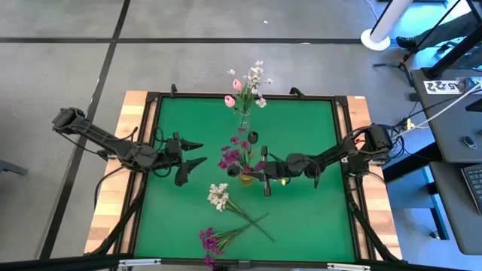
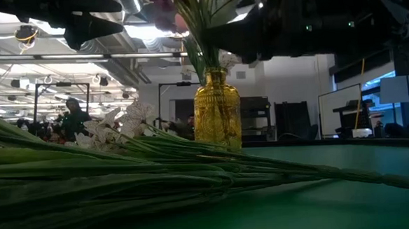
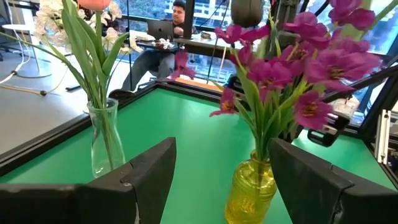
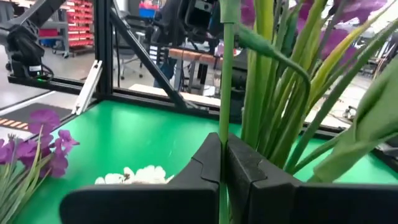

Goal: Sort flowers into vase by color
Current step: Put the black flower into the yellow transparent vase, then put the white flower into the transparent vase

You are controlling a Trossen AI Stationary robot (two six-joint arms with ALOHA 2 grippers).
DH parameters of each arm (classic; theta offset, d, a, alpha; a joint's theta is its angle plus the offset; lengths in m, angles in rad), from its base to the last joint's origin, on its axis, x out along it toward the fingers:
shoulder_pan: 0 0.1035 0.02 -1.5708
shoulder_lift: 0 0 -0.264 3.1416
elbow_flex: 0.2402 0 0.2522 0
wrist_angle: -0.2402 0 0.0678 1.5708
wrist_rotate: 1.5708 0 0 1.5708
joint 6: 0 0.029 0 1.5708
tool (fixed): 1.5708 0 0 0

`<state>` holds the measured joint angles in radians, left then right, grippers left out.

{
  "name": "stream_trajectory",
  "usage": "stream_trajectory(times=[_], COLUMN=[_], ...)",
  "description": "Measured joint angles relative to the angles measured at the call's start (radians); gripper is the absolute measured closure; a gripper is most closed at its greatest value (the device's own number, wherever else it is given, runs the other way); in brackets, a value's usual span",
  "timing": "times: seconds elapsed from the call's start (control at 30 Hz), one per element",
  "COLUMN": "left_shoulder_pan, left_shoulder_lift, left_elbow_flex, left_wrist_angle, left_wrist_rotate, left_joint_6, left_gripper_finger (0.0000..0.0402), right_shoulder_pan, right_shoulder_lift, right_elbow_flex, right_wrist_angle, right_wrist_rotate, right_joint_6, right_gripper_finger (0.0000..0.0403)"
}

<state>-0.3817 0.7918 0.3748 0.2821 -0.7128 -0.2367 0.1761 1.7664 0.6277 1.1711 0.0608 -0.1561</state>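
A thin green flower stem [image 4: 225,93] is standing upright, pinched between the closed jaws of the right gripper [image 4: 222,163], right beside the bunch of purple flowers [image 1: 235,153] already sitting in the yellow vase [image 1: 246,178] near the middle of the green counter [image 1: 301,218]. The stem is being held vertical and close against the other stalks, which looks like the way to drop its foot into the narrow neck alongside them; its blossom is lying above what the right wrist view shows, so its colour cannot be told from there, though the vase it is being brought to suggests purple.

Toward the far edge of the counter, a clear glass vase [image 3: 104,140] is carrying the pale pink tulip buds and white sprigs [image 1: 250,83], kept well apart from the purple bunch so the colours are staying separate.

Nearer the front edge, unsorted flowers are lying flat with their stems crossing: a white cluster [image 1: 218,196] and, closer to the edge, a purple cluster [image 1: 209,241]. They seem to be waiting their turn, so the sorting appears partly done.

The left gripper [image 1: 195,153] is hovering left of the yellow vase with its jaws spread wide and nothing between them, apparently standing clear while the right arm is working at the neck.
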Motion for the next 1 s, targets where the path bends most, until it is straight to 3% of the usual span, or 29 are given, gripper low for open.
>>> stream_trajectory(times=[0.33,0.57,1.0], left_shoulder_pan=[0.000,0.000,0.000], left_shoulder_lift=[0.000,0.000,0.000], left_elbow_flex=[0.000,0.000,0.000], left_wrist_angle=[0.000,0.000,0.000], left_wrist_rotate=[0.000,0.000,0.000], left_joint_6=[0.002,0.002,0.003], left_gripper_finger=[0.0148,0.0148,0.0148], right_shoulder_pan=[0.000,0.000,0.000], right_shoulder_lift=[0.000,0.000,-0.030], right_elbow_flex=[0.000,0.000,-0.001], right_wrist_angle=[-0.121,-0.123,-0.131], right_wrist_rotate=[0.044,0.014,0.006], right_joint_6=[0.034,0.047,0.055], right_gripper_finger=[0.0398,0.0393,0.0256])
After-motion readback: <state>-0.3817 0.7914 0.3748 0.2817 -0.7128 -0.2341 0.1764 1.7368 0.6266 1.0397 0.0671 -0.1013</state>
